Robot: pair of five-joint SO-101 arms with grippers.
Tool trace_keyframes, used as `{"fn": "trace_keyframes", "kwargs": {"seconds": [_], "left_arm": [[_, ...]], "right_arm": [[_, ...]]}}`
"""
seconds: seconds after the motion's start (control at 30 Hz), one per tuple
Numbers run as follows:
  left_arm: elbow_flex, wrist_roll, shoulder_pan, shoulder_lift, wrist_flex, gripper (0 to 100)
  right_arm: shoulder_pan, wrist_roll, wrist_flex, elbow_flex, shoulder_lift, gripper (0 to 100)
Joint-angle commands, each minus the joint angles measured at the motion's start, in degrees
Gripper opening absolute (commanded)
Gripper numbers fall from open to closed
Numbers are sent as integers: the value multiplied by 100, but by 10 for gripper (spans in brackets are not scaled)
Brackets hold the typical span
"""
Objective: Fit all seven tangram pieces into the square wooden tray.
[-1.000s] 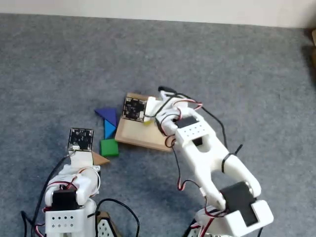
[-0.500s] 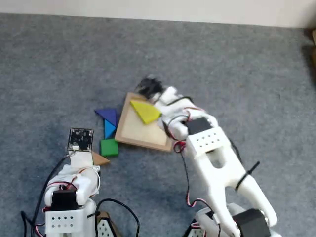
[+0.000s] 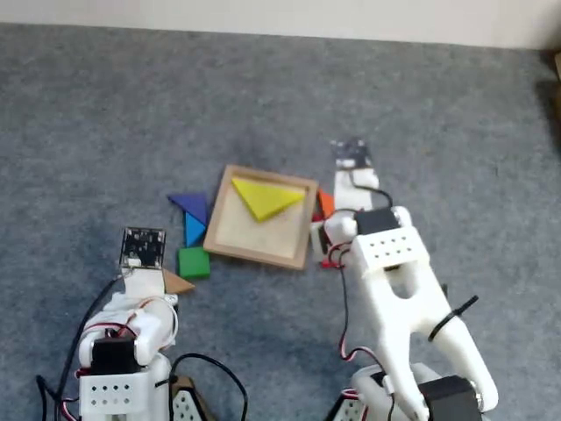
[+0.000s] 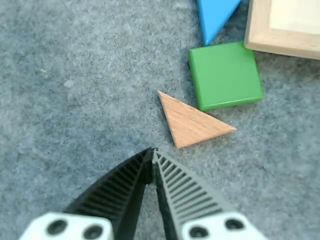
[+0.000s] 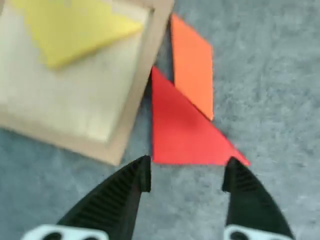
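Now that the right fingers (image 5: pixel 132 185) have been drawn off the tray (image 3: pixel 263 255) at the middle of the counter (image 3: pixel 438 105), they are held released over the red triangle (image 5: pixel 180 135). The left fingers (image 4: pixel 130 175) are kept clenched, empty. One tray and seven pieces are counted, with only the yellow triangle (image 3: pixel 263 197) inside.

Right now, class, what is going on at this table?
Two robot arms are working a tangram. One piece, the yellow triangle, lies in the wooden tray. The right gripper, fingers open, hovers at the red triangle beside the tray. The left gripper, fingers shut, sits near the wooden triangle, outside the tray.
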Motion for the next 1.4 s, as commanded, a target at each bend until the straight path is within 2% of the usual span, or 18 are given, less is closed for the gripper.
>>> {"fn": "trace_keyframes", "kwargs": {"seconds": [0.0,0.13,0.27,0.5,0.83,1.37], "left_arm": [[119,-18,119,-259,44,6],[119,-18,119,-259,44,6],[119,-18,119,-259,44,6],[119,-18,119,-259,44,6],[119,-18,119,-259,44,6],[119,-18,119,-259,44,6]], "right_arm": [[40,774,215,-57,-224,279],[-22,1301,611,-101,338,341],[-233,1442,664,-497,1200,382],[-391,1451,664,-1279,2062,382],[-497,1451,330,-1587,3046,382],[-374,1451,268,-2123,3178,382]]}}
